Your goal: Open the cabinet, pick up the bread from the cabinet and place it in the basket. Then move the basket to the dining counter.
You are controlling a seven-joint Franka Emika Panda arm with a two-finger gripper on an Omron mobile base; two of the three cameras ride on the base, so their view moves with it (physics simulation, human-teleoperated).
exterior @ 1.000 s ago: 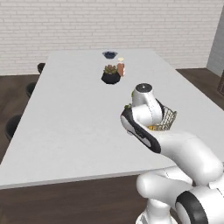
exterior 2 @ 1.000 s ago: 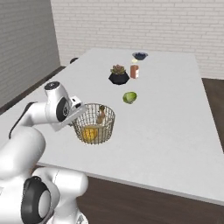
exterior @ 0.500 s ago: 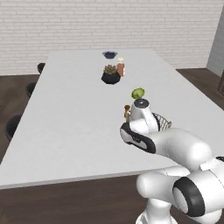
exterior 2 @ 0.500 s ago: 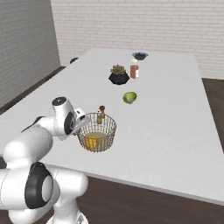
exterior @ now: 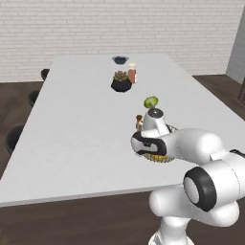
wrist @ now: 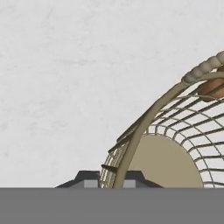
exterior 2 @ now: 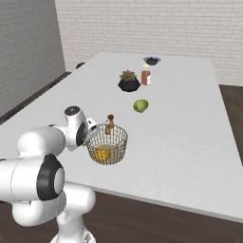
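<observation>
Since earlier: basket [exterior 2: 107, 144] carried farther over tabletop [exterior 2: 190, 128]. Bread [exterior 2: 101, 154] inside; tool [wrist: 111, 181] clamped on rim; set-down remaining.

One basket [exterior 2: 108, 144], one bun [exterior 2: 101, 154], one bowl [exterior 2: 151, 60], one plant [exterior 2: 128, 80].

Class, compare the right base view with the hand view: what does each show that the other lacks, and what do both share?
Right base view alone: the bread lying in the basket, a green round thing, a potted plant and a dark bowl further along. Hand view alone: the fingertips shut on the basket's wire rim, seen close. Both: the basket, the gripper holding it, and the white dining counter.
</observation>
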